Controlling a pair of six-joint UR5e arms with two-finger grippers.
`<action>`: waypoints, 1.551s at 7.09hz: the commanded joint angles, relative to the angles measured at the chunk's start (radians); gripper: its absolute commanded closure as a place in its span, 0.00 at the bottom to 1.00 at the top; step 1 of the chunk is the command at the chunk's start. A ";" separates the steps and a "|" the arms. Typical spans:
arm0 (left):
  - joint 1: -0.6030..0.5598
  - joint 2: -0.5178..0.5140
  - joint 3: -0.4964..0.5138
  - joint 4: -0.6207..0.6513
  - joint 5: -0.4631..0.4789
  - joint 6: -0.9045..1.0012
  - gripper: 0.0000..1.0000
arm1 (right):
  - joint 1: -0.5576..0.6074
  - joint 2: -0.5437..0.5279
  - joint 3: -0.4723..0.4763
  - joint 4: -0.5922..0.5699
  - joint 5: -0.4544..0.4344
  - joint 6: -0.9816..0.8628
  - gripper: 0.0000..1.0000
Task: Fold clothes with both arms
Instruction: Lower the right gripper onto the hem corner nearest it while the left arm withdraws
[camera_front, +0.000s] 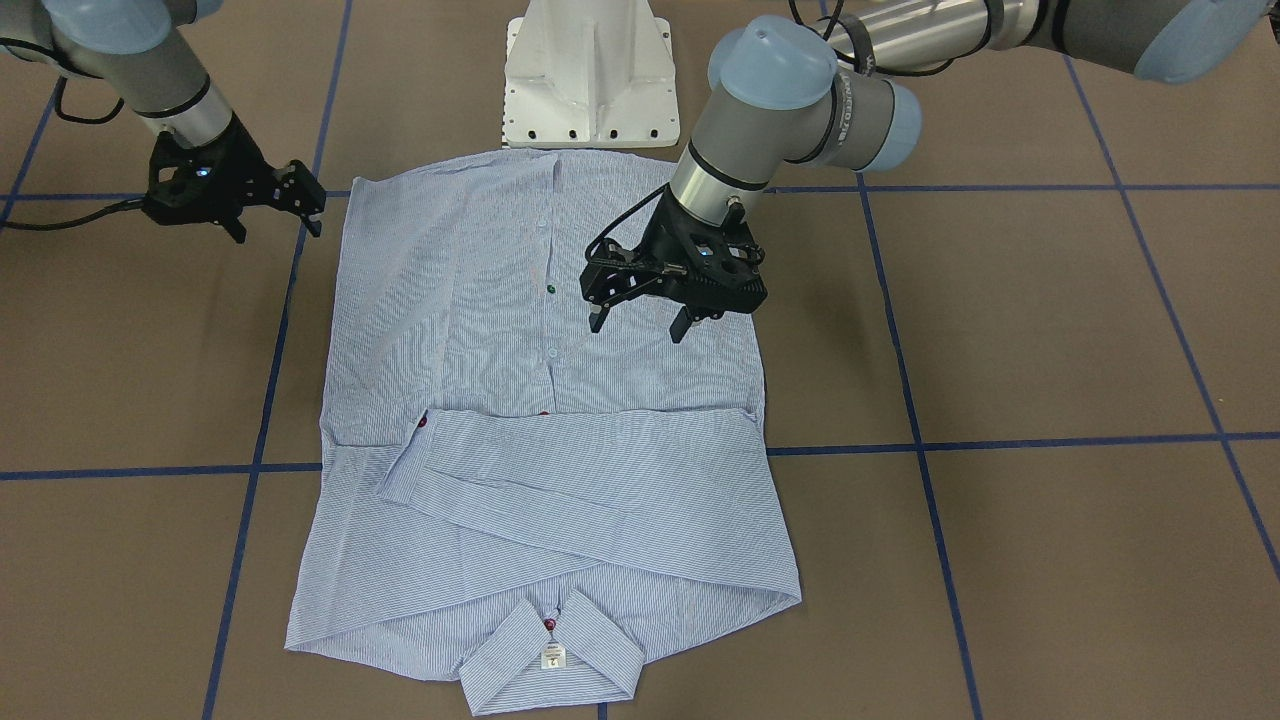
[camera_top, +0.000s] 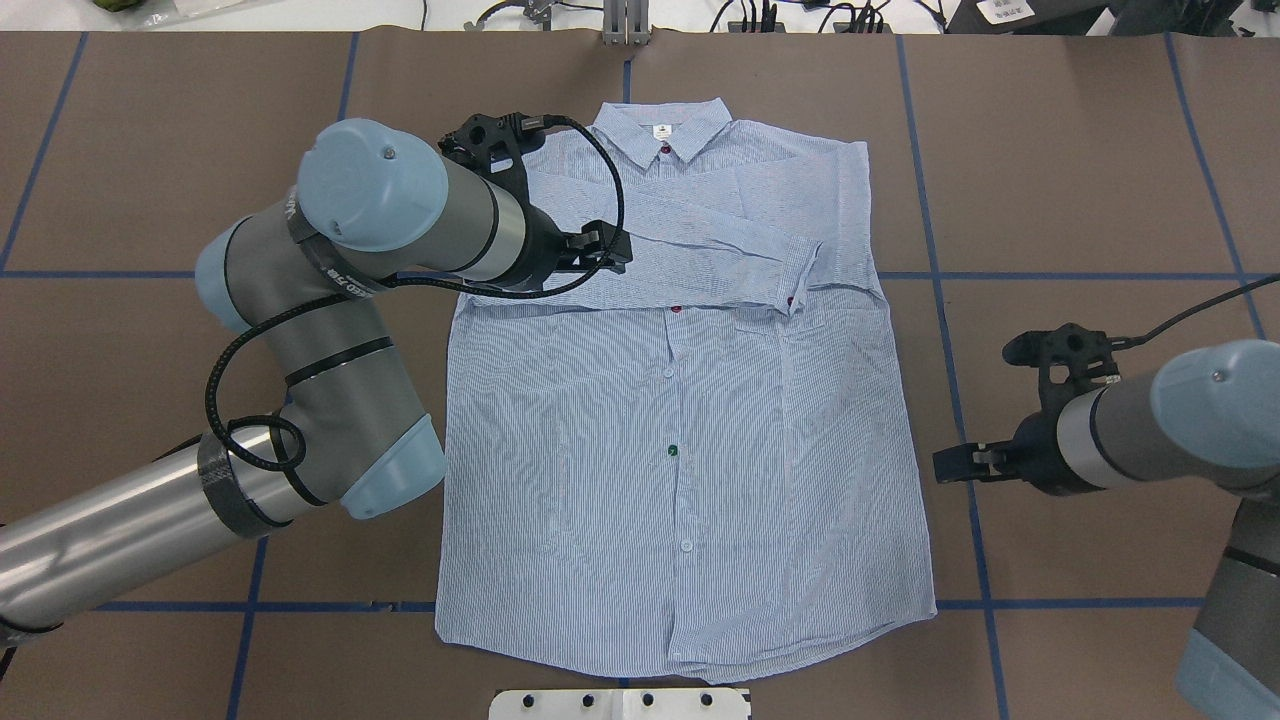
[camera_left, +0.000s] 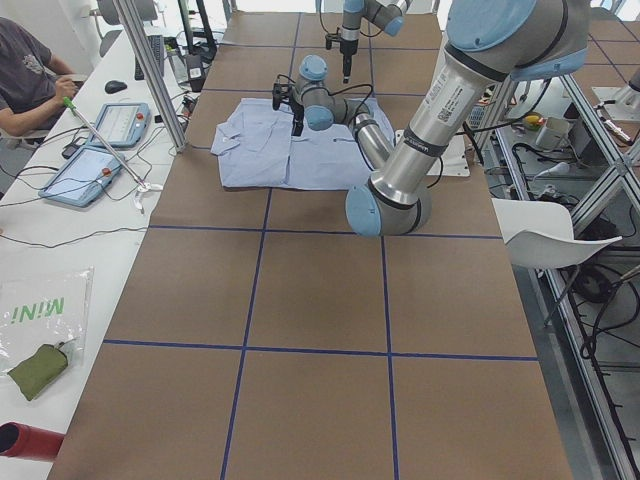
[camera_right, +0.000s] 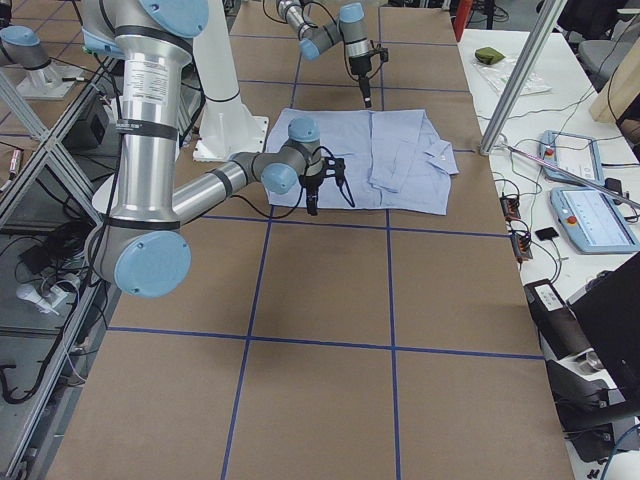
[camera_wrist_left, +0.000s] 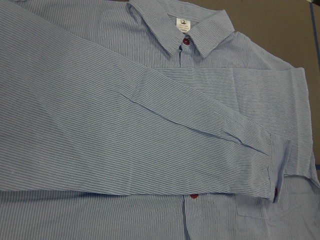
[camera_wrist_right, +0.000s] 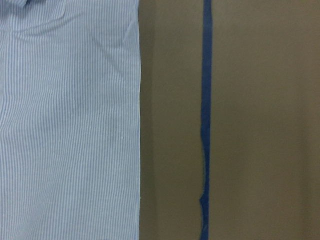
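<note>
Overhead exterior view gives us the clearest layout: the shirt (camera_top: 680, 480) lies flat and front up in the middle of the table (camera_top: 1080, 150), with its collar (camera_top: 660, 135) at 12 o'clock and its hem (camera_top: 690, 660) at 6 o'clock, near the robot. 1 sleeve (camera_top: 700, 250) is laid across the chest, its cuff pointing to 3 o'clock.

The left gripper (camera_front: 640, 328) hangs above the shirt at about 10 o'clock from the shirt's middle, jaws spread and carrying nothing. The right gripper (camera_top: 990, 410) is at 3 o'clock, over bare table just beside the shirt's side edge, also spread and empty.

We judge that the sleeve fold is done and the body fold is the step in hand. For the next move we think both grippers must descend on 2 matching points of the fabric, pinch only the layers wanted, and lift together at equal height, so that the folded sleeve does not slide.
</note>
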 joint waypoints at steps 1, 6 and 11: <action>-0.001 0.001 -0.002 0.001 0.003 0.000 0.00 | -0.085 0.005 -0.011 0.002 0.000 0.021 0.01; 0.001 0.012 -0.002 -0.002 0.008 0.002 0.00 | -0.122 0.040 -0.082 0.000 0.118 0.030 0.12; 0.002 0.014 -0.003 -0.004 0.009 0.002 0.00 | -0.159 0.042 -0.096 0.000 0.129 0.107 0.39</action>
